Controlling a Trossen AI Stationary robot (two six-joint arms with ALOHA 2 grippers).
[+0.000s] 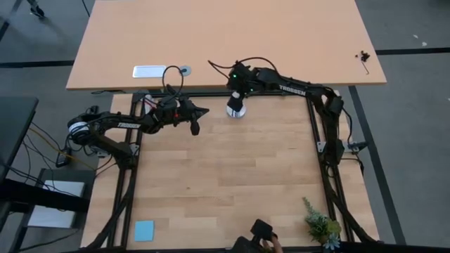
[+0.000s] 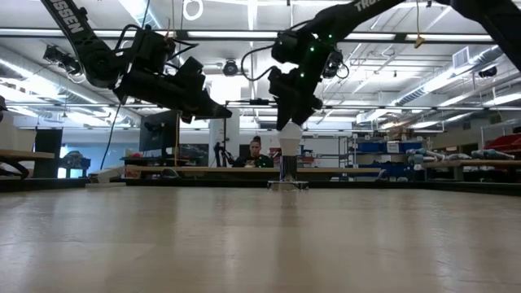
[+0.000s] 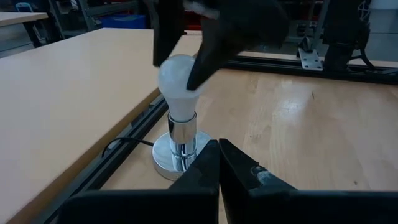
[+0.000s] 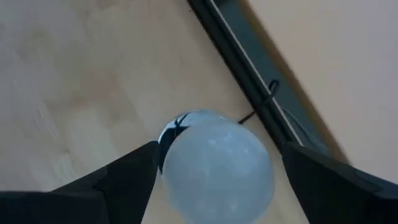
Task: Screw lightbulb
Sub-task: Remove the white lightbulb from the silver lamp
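The white lightbulb [image 3: 180, 81] stands upright with its metal base in the round silver socket [image 3: 177, 149], near the table's far edge [image 1: 235, 107]. My right gripper [image 4: 219, 152] is open and comes down on the bulb from above. Its two fingers stand on either side of the globe, with a gap showing on at least one side. My left gripper [image 3: 217, 146] is shut and empty. It hovers above the table to the left of the bulb [image 1: 204, 112] and points toward it.
A black frame rail [image 3: 134, 134] runs just behind the socket, with a lighter tabletop [image 1: 211, 35] beyond it. A white card [image 1: 149, 71] lies there. A blue square [image 1: 144, 230] and a small plant [image 1: 322, 226] sit near the front edge. A person [image 2: 256, 150] sits far behind.
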